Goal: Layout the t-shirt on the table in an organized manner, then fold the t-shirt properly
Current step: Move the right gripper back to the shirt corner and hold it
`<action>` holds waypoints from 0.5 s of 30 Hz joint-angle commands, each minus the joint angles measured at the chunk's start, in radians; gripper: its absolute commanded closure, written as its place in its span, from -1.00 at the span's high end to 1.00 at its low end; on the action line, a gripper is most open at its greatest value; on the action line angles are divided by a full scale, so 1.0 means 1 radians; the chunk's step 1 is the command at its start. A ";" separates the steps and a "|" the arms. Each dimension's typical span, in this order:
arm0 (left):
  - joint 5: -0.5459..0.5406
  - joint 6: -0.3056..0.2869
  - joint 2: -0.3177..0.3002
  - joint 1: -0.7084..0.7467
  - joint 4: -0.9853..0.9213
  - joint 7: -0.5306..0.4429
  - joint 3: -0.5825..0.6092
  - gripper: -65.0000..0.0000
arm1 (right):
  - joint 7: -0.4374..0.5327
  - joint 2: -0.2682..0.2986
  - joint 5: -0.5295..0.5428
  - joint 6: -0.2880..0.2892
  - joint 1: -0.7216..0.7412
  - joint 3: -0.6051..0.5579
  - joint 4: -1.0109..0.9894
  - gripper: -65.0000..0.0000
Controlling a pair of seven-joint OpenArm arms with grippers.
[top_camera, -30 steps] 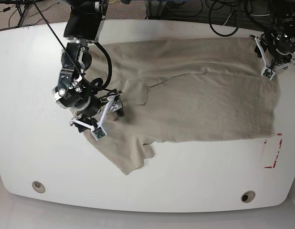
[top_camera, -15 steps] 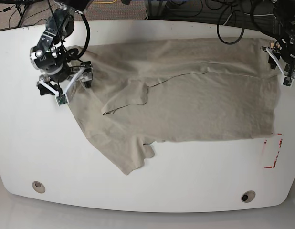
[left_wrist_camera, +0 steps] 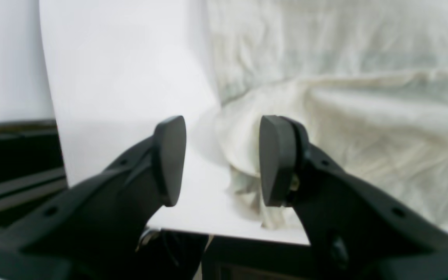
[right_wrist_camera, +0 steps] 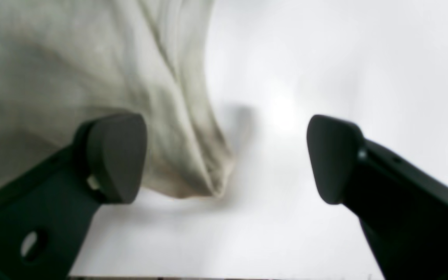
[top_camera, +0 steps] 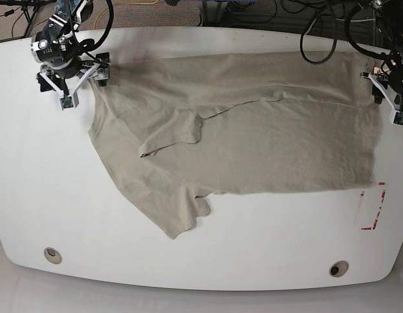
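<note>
shirt [top_camera: 253,130] lies spread across the upper middle of the bench [top_camera: 208,261], mostly flat, top layer folded over along a crease running across it. one sleeve [top_camera: 179,218] pokes out toward the near edge, another flap [top_camera: 172,134] lies folded onto the body. far edge of the shirt sits close to the bench's back edge; its hem side stops just short of the red tape mark [top_camera: 373,207].

right hand [top_camera: 71,81] is at the far corner on the base view's left, jaws wide apart, nothing between them. wrist view shows a shirt corner [right_wrist_camera: 204,179] lying on the bench just beside one finger [right_wrist_camera: 117,155], not pinched.

left hand [top_camera: 390,88] sits at the opposite end by the shirt's edge, jaws partly open, no cloth between the pads. wrist view puts a bunched fold [left_wrist_camera: 247,155] right beside one pad [left_wrist_camera: 272,159]; can't tell if it touches.

open room: wide bare strip along the near edge with two grommets [top_camera: 52,254], plus the bare stretch on the base view's left below the right hand.
</note>
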 commanded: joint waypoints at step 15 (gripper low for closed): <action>-0.008 0.002 -0.015 -0.006 0.014 -0.017 -0.074 -0.12 | 0.046 -0.009 0.015 -0.001 -0.005 0.002 -0.104 -0.15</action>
